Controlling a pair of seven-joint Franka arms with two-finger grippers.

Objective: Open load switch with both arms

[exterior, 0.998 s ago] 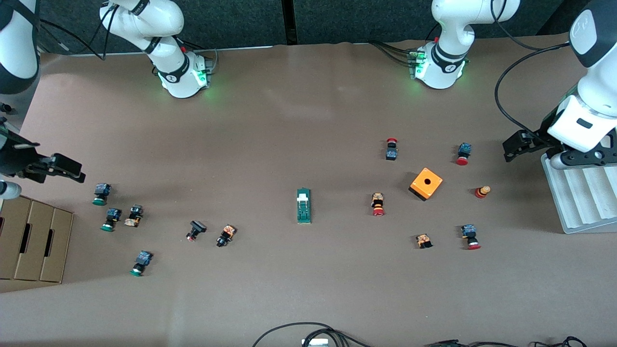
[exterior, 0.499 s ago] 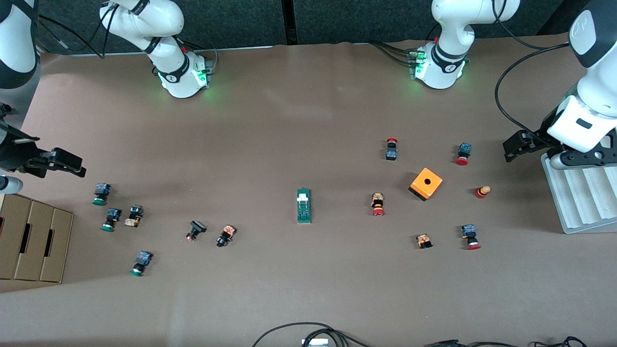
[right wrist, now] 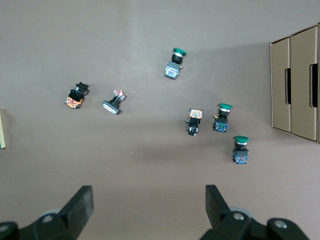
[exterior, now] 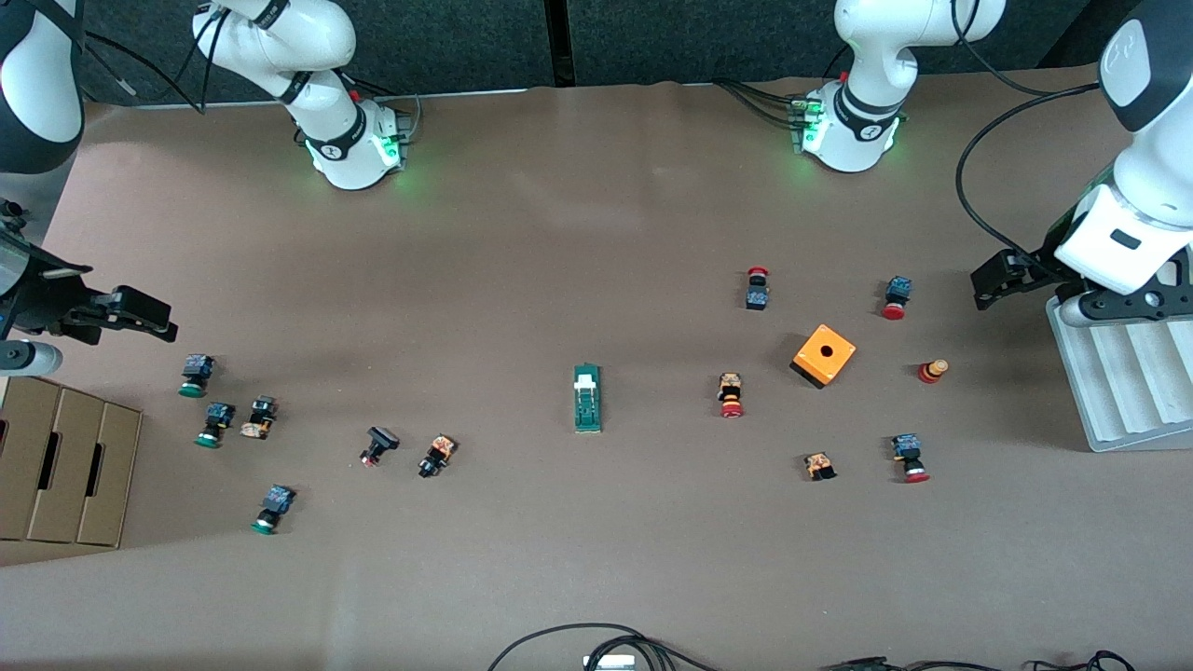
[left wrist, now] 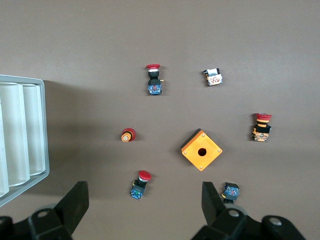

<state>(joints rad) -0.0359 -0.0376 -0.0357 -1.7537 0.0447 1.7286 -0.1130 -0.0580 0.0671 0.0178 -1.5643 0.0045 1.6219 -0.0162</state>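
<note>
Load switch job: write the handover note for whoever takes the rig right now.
Left gripper: open, empty, up in the air at its own end of the table, beside the white tray.
Right gripper: open, empty, up in the air at its own end, above the green-capped buttons, by the cardboard box.
Load switch: lies mid-table, between the two button clusters, untouched; the orange cube sits toward the left arm's end.
Done: nothing on the switch yet.
Left: bring both grippers to the switch, hold it and open it.
</note>
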